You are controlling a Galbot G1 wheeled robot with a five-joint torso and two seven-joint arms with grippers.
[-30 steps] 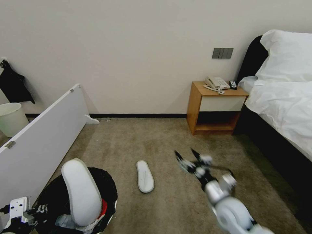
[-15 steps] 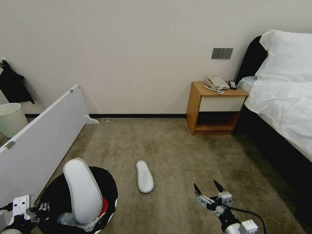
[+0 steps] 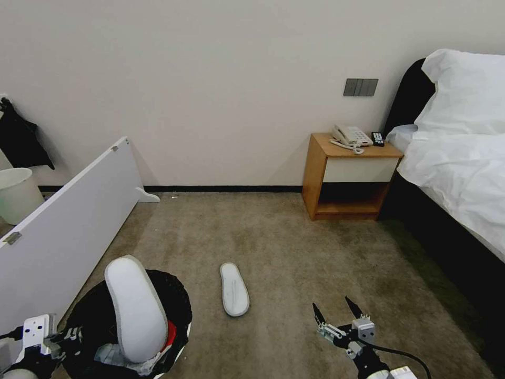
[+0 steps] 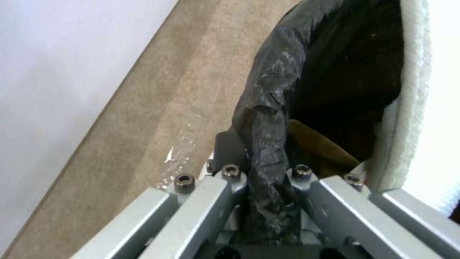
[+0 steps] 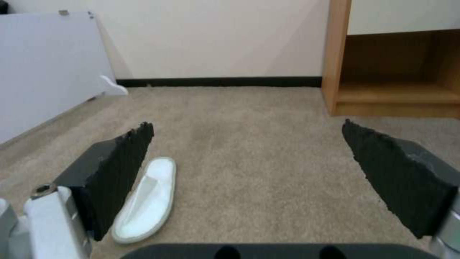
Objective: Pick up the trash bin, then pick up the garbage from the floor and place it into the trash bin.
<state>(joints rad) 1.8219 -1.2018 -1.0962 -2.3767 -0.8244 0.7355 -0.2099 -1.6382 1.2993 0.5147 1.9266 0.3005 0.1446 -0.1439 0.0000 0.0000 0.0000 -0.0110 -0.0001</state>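
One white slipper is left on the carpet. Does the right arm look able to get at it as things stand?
Probably yes: the right gripper hangs open beside the flat white slipper, with bare brown carpet between them.

A white slipper (image 3: 234, 289) lies on beige-brown carpet (image 3: 294, 252), another white slipper (image 3: 134, 309) stands in the trash bin (image 3: 173, 302) with its crinkly black bag, red showing inside, and the right pincer (image 3: 339, 316) has black fingertips.
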